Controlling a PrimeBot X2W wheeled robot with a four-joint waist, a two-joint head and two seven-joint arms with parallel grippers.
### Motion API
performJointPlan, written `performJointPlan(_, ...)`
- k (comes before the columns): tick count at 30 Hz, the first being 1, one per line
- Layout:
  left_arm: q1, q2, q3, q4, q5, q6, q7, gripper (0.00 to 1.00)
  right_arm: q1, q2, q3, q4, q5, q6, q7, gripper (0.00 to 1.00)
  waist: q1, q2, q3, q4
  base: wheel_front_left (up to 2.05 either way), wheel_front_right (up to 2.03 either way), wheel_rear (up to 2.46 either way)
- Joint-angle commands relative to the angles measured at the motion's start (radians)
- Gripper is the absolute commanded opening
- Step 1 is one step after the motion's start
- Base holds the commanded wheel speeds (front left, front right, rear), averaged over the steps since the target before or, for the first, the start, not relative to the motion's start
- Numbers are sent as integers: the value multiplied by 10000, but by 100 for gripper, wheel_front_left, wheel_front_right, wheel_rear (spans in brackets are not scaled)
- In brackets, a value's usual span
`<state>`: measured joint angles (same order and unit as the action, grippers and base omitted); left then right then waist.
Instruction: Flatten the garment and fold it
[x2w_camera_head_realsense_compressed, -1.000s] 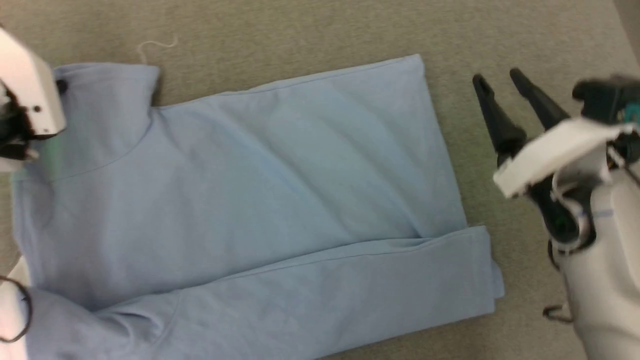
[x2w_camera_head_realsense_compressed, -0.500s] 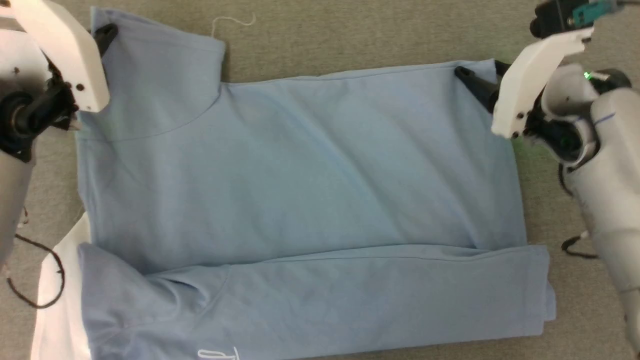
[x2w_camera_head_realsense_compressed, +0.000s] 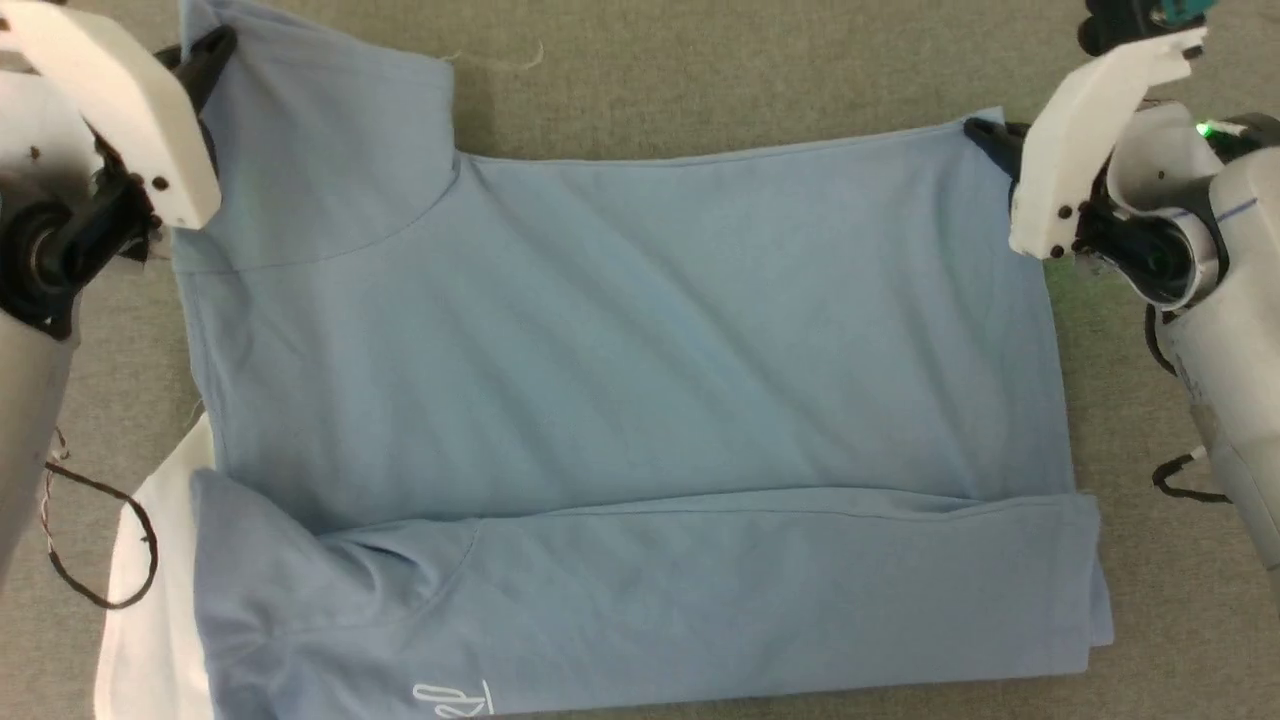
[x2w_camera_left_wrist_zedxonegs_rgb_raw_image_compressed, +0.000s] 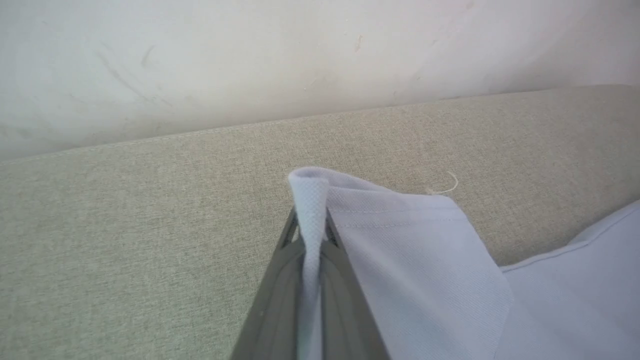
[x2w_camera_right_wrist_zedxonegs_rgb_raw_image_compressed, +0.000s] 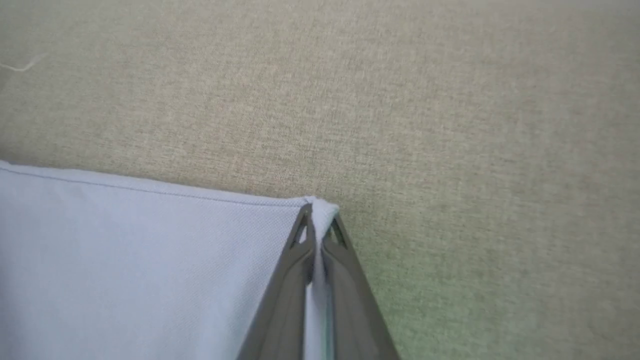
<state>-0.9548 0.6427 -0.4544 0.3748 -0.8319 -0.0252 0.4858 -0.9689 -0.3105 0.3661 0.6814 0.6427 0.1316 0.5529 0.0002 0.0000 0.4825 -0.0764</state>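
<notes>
Left tool (x2w_camera_left_wrist_zedxonegs_rgb_raw_image_compressed: 310, 232): clamped on the shirt's (x2w_camera_head_realsense_compressed: 620, 330) far left sleeve corner, cloth pinched between its fingers.
Shirt: lay flat on the bench (x2w_camera_head_realsense_compressed: 700, 90), long axis left to right, near strip folded over.
Right tool (x2w_camera_right_wrist_zedxonegs_rgb_raw_image_compressed: 316, 225): clamped on the far right hem corner.
Relation: both tools held the far edge, and the folded near edge lay toward the robot, neither arm nearer.
White panel (x2w_camera_head_realsense_compressed: 150, 600): probably the collar, cut off at lower left.
</notes>
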Motion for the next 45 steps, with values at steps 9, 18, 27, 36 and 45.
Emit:
performJointPlan(9,2489,357,961,-857,-617,534,-1643,0,2433,-505,-435,-1806,-146,-9,-1803,0,-2,0,-2048,-53,0,0,0)
performJointPlan(18,7624,341,1678,-3365,-1395,2026,-2953,0,6427,-333,-1314,-3055,-28,-9,-2274,0,-2,0,-3273,167,0,0,0)
performJointPlan(27,10491,-116,1751,-4343,-1921,2823,-3430,95,8398,131,-2280,-3412,-414,-9,-2527,100,-2,0,-3684,172,0,0,0)
performJointPlan(36,10964,-672,2121,-4292,-1328,3155,-5238,100,10026,397,-3177,-4936,-807,-9,-2811,100,-2,0,-3901,229,0,0,0)
performJointPlan(45,10528,-1039,1747,-4695,283,3318,-6968,100,10714,669,-4999,-7247,-1145,-9,-1847,100,-2,0,-4154,413,0,0,0)
